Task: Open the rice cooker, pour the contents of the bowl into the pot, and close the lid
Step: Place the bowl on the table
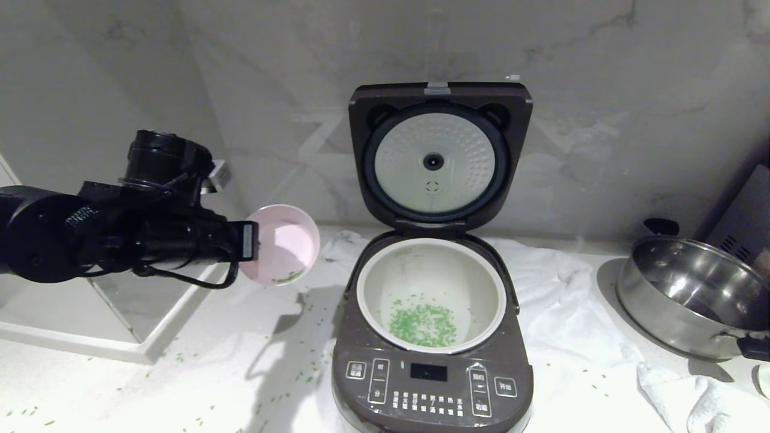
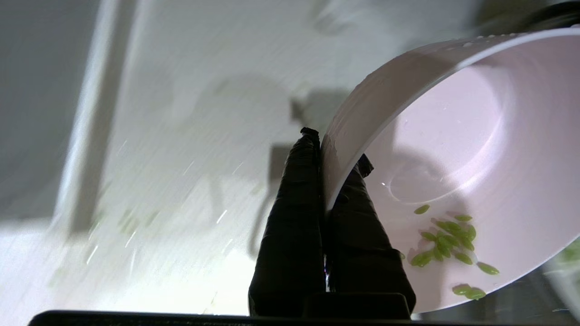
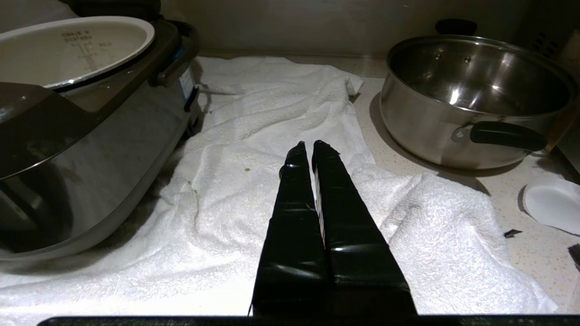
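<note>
**Cooker open, bowl tipped on its side**

We see the rice cooker (image 1: pixel 432 385), dark brown-grey, at the table's centre, its lid (image 1: pixel 440 153) standing upright at 12 o'clock, pale dimpled plate facing us. The cream-white pot (image 1: pixel 475 282) sits inside, a patch of green grains (image 1: pixel 423 325) on its floor. At 9 o'clock the pale pink bowl (image 1: pixel 286 240) is raised and tipped sideways, a few grains clinging inside.

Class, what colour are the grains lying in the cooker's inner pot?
Bright green grains, clearest in the head view.

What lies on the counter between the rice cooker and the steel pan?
A crumpled white towel covers the stretch from rice cooker to steel pan, shown best in the right wrist view.
</note>
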Controlling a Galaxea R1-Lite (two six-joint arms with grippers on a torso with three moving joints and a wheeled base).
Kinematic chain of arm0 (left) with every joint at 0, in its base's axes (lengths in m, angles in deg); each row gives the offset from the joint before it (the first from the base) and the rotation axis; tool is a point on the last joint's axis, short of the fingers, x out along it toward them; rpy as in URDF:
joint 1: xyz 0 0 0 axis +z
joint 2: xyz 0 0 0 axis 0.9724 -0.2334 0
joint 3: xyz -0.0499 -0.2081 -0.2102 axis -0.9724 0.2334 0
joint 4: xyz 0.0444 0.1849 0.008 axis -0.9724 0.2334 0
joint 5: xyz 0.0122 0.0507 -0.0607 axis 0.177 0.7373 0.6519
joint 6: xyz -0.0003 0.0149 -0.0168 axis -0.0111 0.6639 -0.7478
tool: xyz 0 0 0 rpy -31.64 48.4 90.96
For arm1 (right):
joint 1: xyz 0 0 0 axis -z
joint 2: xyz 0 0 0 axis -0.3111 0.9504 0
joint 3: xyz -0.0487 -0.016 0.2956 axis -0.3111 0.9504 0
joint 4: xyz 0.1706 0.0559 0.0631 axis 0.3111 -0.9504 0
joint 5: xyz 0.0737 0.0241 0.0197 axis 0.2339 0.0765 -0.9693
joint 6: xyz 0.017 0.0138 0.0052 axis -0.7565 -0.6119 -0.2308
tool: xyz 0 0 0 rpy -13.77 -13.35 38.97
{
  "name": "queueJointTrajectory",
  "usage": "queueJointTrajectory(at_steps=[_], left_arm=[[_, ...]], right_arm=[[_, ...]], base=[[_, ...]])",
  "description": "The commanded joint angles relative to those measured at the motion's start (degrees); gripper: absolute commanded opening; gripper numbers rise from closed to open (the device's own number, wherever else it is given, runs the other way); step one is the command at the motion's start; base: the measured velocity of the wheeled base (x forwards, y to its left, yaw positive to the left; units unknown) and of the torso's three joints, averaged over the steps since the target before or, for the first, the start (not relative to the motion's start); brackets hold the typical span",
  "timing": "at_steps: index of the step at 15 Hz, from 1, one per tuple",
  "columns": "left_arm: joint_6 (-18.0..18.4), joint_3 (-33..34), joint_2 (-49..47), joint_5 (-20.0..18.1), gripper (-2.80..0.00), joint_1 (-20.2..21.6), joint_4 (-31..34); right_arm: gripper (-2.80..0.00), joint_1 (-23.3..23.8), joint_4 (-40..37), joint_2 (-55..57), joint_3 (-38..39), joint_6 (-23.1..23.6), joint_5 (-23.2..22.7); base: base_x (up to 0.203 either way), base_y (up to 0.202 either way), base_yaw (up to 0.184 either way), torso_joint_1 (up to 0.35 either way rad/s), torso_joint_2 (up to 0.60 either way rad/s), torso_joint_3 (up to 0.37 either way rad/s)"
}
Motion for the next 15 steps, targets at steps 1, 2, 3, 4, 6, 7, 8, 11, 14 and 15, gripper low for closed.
queueJointTrajectory(at_steps=[1, 2, 3, 4, 6, 7, 8, 11, 14, 15], left_arm=[[0.52, -0.47, 1.15, -1.32, -2.80, 4.61, 14.49], [1.88, -0.25, 1.22, -2.98, -2.80, 6.95, 20.20], [4.32, 0.57, 1.30, -5.35, -2.80, 10.02, 23.08], [6.83, 2.15, 1.08, -6.77, -2.80, 12.66, 23.94], [9.39, 4.78, 0.12, -7.64, -2.80, 15.62, 24.37], [9.57, 6.39, -0.14, -7.69, -2.80, 16.19, 24.39], [9.69, 7.88, -0.43, -7.69, -2.80, 16.54, 24.33], [10.07, 14.25, -2.81, -7.69, -2.80, 17.83, 16.78], [16.52, 25.62, -5.02, -7.70, -2.80, 21.60, -1.65], [20.78, 28.21, -5.56, -8.15, -2.80, 24.63, -5.63]], right_arm=[[-2.80, -0.02, -0.02, -0.09, 0.09, 0.02, -0.01], [-2.80, -0.02, -0.02, -0.02, 0.10, 0.02, -0.01], [-2.80, -0.02, -0.02, -0.05, 0.10, 0.02, -0.01], [-2.80, -0.02, -0.02, -0.01, 0.11, 0.02, -0.01], [-2.80, -0.02, -0.02, -0.09, 0.18, 0.02, -0.01], [-2.80, -0.02, -0.02, -0.09, 0.18, 0.02, -0.01], [-2.80, -0.02, -0.02, -0.05, 0.14, 0.02, -0.01], [-2.80, -0.02, -0.02, -0.05, 0.12, 0.02, -0.01], [-2.80, -0.02, -0.02, -0.09, 0.12, 0.02, -0.01], [-2.80, -0.02, -0.02, -0.09, 0.18, 0.02, -0.01]], base=[[0.000, 0.000, 0.000, 0.000, 0.00, 0.000], [0.000, 0.000, 0.000, 0.000, 0.00, 0.000], [0.000, 0.000, 0.000, 0.000, 0.00, 0.000], [0.000, 0.000, 0.000, 0.000, 0.00, 0.000], [0.000, 0.000, 0.000, 0.000, 0.00, 0.000], [0.000, 0.000, 0.000, 0.000, 0.00, 0.000], [0.000, 0.000, 0.000, 0.000, 0.00, 0.000], [0.000, 0.000, 0.000, 0.000, 0.00, 0.000], [0.000, 0.000, 0.000, 0.000, 0.00, 0.000], [0.000, 0.000, 0.000, 0.000, 0.00, 0.000]])
